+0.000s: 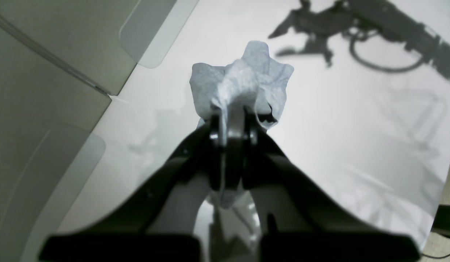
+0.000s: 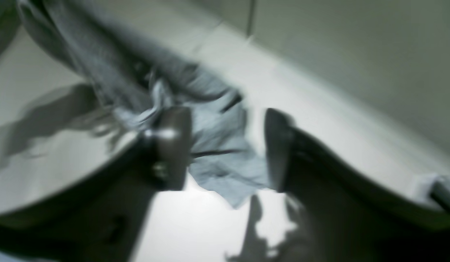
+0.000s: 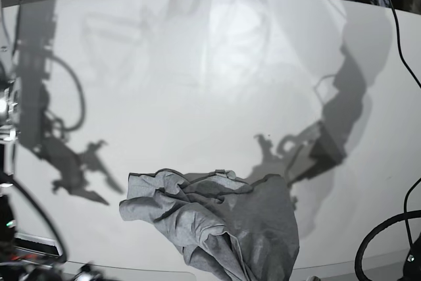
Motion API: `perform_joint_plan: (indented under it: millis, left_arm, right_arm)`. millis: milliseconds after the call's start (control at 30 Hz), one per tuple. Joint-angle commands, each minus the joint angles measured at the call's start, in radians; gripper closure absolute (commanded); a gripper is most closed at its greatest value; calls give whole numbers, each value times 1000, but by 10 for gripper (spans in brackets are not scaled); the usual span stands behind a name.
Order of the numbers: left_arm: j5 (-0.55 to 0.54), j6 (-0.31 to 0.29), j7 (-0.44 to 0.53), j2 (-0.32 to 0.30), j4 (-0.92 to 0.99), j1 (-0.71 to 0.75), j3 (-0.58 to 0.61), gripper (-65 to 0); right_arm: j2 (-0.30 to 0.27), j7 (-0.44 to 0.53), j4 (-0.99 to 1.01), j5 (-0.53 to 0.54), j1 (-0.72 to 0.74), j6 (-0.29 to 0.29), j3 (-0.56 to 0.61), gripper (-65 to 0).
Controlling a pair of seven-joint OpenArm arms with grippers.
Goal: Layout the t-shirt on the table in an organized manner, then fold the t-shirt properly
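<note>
While the t-shirt [image 3: 217, 225] lies crumpled at the table's [image 3: 210, 70] near edge, the left gripper [image 1: 232, 122] pinches its fabric and the right gripper [image 2: 228, 145] gapes empty — neither spreading nor folding is done.

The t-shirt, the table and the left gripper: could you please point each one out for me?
t-shirt [image 3: 223, 222]: base view, crumpled grey body.
table [image 3: 197, 83]: base view, bare white top.
left gripper [image 1: 232, 120]: left wrist view, fingertips shut on a bunch of t-shirt fabric.
</note>
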State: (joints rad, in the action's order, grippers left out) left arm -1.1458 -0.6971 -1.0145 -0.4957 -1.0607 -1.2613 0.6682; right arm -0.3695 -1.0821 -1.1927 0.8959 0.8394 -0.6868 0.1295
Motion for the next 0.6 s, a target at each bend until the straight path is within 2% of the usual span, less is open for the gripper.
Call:
perform_joint_plan:
  millis: [0,67,133,267,367,467,500,567]
  left_arm:
    - [-23,-1,26,2,-8,-48,-12,0]
    - [-22,-1,26,14,-8,-48,-12,0]
    - [-18,-1,26,24,-7,-48,-12,0]
    - [-16,-1,26,27,-8,-48,-12,0]
    - [-15,-1,26,27,-7,-48,-12,0]
    - [-15,-1,26,27,-7,-48,-12,0]
    - [-15,-1,26,27,-8,-48,-12,0]
    - [-15,-1,26,27,-7,-48,-12,0]
  right_arm:
    - [26,37,17,19,24,-11,-6,-411]
    - [86,52,88,2,-6,-11,-6,-420]
    - [146,72,157,-65,-24,-11,-6,-420]
    - [251,190,263,-208,-45,-11,-6,-420]
    - [306,289,294,-318,-60,-11,-6,-420]
    - [349,339,296,-403,-67,-11,-6,-416]
    - [362,344,296,-425,-69,-11,-6,-406]
    - [385,346,296,-452,-70,-11,-6,-307]
